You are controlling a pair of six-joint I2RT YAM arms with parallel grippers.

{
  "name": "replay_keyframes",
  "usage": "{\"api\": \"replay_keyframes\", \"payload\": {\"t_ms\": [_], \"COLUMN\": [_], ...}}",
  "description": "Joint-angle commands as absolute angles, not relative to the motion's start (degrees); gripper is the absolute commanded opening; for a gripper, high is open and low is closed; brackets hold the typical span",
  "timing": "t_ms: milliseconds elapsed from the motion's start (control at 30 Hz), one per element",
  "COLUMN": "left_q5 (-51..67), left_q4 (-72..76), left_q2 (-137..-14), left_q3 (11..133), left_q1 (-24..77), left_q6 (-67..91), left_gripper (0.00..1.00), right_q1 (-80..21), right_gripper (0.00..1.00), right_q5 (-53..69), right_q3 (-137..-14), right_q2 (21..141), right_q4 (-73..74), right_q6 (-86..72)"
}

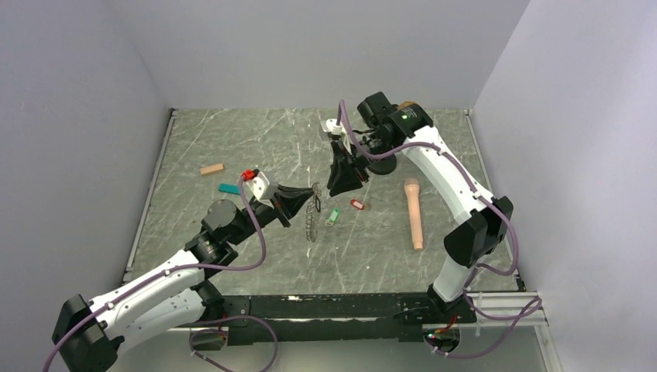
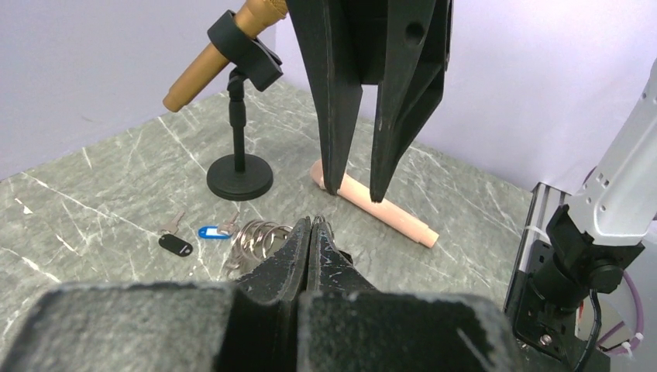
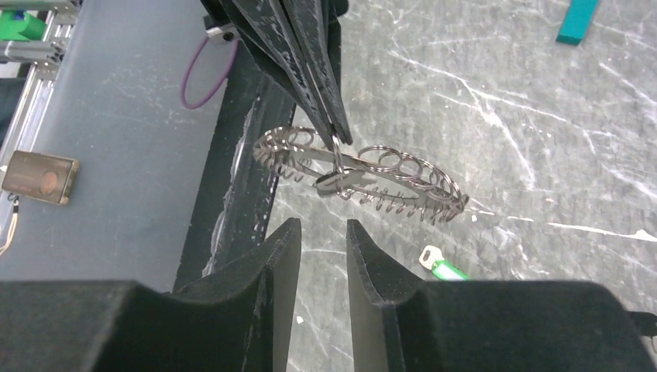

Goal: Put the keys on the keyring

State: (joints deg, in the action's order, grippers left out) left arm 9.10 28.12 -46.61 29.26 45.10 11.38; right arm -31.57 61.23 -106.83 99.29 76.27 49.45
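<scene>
Grips the keyring point(image 3: 364, 174) with the left gripper point(image 3: 338, 141), both fingers pressed flat together on the rim. Holds it on edge and tilted, with beaded loops and small hooks fanning out to either side of the pinch. Keeps the lower rim clear of the table point(image 1: 232, 139).

Hangs the right gripper point(image 3: 321, 229) just beside the ring and apart from it, jaws parted by a narrow gap with nothing between them. Sees, from the left wrist, its two dark fingers point(image 2: 335, 116) pointing slantwise just beyond the left fingertips.

Finds the keys loose on the marble top. Spots the green-tagged key point(image 1: 333, 216) lying flat just beside the ring on the right arm's side. Spots the red-tagged key point(image 1: 356, 204) a little further off, between the ring and the pink microphone point(image 1: 414, 213) lying flat on the table.

Picks out, from the left wrist, the black-tagged key point(image 2: 176, 244) and the blue-tagged key point(image 2: 213, 232) side by side near the round base of the microphone stand point(image 2: 240, 177). Puts the blue one closer to the ring, but not touching it. Notes a gold microphone point(image 2: 225, 54) clipped at a slant on top of the stand.

Notes the tan block point(image 1: 212, 168) and the teal block point(image 1: 228, 188) near each other beyond the left arm, well apart from the ring.
</scene>
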Motion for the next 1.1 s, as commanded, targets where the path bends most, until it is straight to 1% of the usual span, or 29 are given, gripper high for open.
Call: {"api": "replay_keyframes", "payload": {"t_ms": [0,200,700,933,1067], "left_q5": [12.49,14.63,18.12,19.35,19.83], "left_q4": [30.89,32.35,36.8,37.74,38.36], "left_q2": [-46.49,-47.65,-47.72,-47.6,-47.63], "left_q3": [31.74,32.16,31.05,30.54,30.33], "left_q1": [44.41,44.18,42.53,41.54,41.11], "left_q6": [10.14,10.37,11.58,12.2,12.67], "left_gripper": [0.0,0.0,0.0,0.0,0.0], "right_q1": [-31.8,-31.89,-32.08,-32.99,-33.28], "right_gripper": [0.33,0.33,0.31,0.29,0.24], "right_q5": [65.25,67.24,66.49,66.72,66.88], "right_q3": [-107.92,-107.93,-104.18,-103.54,-104.17], "right_q2": [96.44,97.8,98.58,98.91,99.47], "right_q4": [74.06,73.99,69.88,69.26,69.82], "right_q6": [47.8,47.47,43.9,43.42,43.68]}}
